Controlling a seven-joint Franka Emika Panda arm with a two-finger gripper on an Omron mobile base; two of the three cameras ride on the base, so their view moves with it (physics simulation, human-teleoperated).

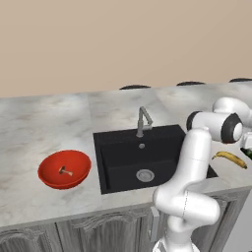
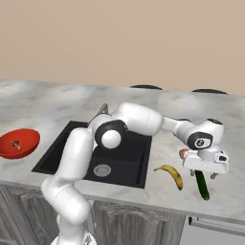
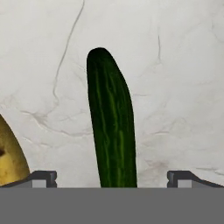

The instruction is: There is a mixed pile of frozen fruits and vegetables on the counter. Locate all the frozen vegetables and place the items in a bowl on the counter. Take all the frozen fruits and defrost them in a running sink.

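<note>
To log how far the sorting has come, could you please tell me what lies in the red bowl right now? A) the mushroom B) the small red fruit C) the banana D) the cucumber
A: the red bowl holds the small pale mushroom, while the cucumber and the banana lie on the counter right of the sink.
</note>
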